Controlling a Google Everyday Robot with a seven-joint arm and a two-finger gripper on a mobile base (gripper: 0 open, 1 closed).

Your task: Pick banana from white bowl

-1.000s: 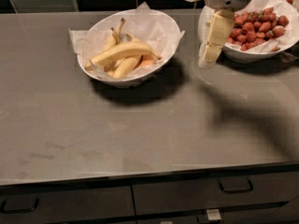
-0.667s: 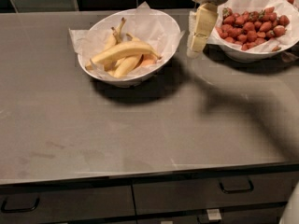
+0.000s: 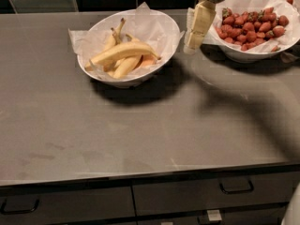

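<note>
Upper left of centre, the white bowl sits on the counter with its crinkled paper lining. The banana lies right across the top of the pile in there, stem end pointing right, shorter paler ones tucked under and behind it. It is untouched, so nothing is picked yet!

Moving right, here is the gripper, hanging down from the top edge of the frame. It is in the gap between the two bowls, just beside the white bowl's right rim, and it carries nothing. It is spread wide, though that is hard to tell from this angle.

Far upper right, the strawberry bowl is not part of the job.

So as I read it, this is the approach stage. Left to do: get over the white bowl, come down on the banana, close on it, lift it clear. That is nearly the whole task.

Against a second ago, the gripper has slid left across the frame. Back then it hung in front of the strawberry bowl's left edge; now it still overlaps that edge but is closer to the white bowl. The bananas and both bowls have not budged.
</note>
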